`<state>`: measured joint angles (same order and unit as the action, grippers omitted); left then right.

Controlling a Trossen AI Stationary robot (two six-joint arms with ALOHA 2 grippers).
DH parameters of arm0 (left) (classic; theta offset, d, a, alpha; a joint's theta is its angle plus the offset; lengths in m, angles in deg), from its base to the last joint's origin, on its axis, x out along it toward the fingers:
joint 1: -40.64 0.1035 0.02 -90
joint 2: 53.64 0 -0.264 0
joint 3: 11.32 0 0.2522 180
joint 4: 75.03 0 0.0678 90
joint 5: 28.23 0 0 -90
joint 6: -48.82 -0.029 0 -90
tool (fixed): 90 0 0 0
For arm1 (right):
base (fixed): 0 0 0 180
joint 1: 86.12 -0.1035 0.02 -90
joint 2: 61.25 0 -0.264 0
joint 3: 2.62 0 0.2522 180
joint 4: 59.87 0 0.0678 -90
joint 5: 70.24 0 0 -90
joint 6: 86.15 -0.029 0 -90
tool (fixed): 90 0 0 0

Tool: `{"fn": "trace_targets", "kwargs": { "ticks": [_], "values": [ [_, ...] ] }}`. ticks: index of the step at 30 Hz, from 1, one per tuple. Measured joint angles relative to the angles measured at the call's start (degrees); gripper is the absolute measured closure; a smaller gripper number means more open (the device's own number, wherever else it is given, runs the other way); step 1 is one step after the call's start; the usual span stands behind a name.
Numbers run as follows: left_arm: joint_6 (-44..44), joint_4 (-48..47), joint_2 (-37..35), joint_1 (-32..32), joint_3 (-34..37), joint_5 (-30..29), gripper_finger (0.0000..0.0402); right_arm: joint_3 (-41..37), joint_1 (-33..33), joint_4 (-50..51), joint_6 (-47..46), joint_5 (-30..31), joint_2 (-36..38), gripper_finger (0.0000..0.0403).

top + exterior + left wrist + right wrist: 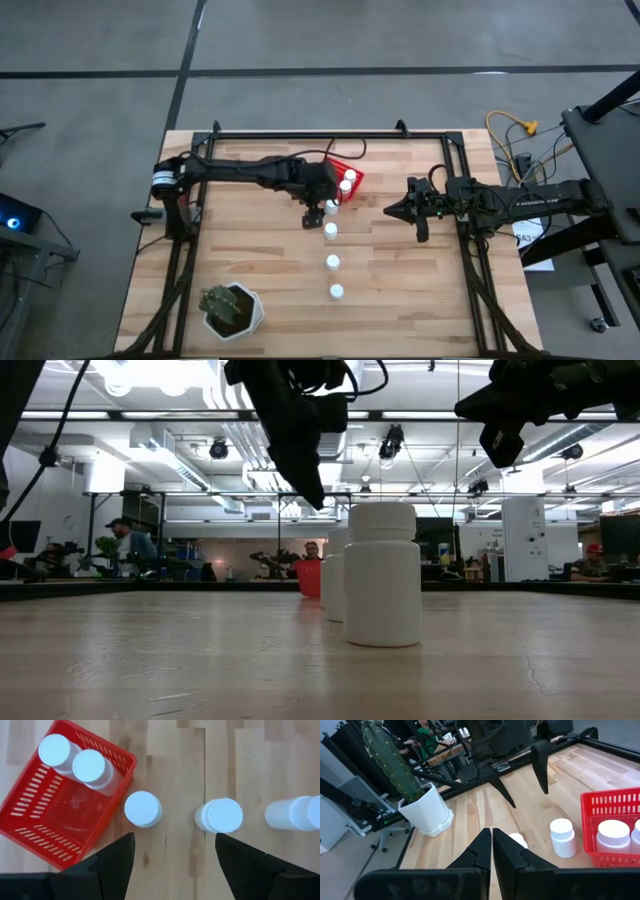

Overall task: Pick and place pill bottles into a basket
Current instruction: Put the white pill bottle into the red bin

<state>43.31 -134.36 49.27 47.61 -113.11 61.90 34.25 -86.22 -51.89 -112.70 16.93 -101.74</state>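
I am holding the left gripper (174, 855) above the worktop (400, 270) with its jaws released and spread wide, grasping nothing. In the left wrist view its two dark fingers (116, 860) are framing a bare strip of wood, with one pill bottle (143, 809) standing just beside the basket (45, 830) and a second bottle (223, 815) a little farther along the row. A third bottle (300, 813) is showing at the edge of that view.

The red basket is sitting near the far middle of the worktop, partly under the left arm in the high view. It is carrying two bottles (89, 767) upright and side by side in one corner.

Outside the basket, four bottles are standing in a line running toward the near edge, the nearest of them (337, 292) being well apart from the basket.

I am keeping the right gripper (492, 851) clenched shut and empty, raised over the right half of the worktop, pointing toward the bottle row.

A white hexagonal pot with a cactus (232, 308) is resting at the near left corner.
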Motion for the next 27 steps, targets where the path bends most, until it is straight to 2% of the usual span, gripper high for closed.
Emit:
{"fn": "trace_targets", "kwargs": {
  "ticks": [7,20,27],
  "values": [
    [-1.3,3.9,0.3,0.1,0.5,-1.0,0.0143,0.0,0.0,0.0,0.0,0.0,0.0,0.0394],
    [-3.9,5.7,1.0,0.1,1.1,-2.0,0.0143,0.0,0.0,0.0,-0.3,0.0,0.0,0.0394],
    [-2.4,9.2,-0.5,0.6,4.6,-2.2,0.0143,0.0,0.0,0.0,-0.1,0.0,-0.1,0.0394]
  ]
}}
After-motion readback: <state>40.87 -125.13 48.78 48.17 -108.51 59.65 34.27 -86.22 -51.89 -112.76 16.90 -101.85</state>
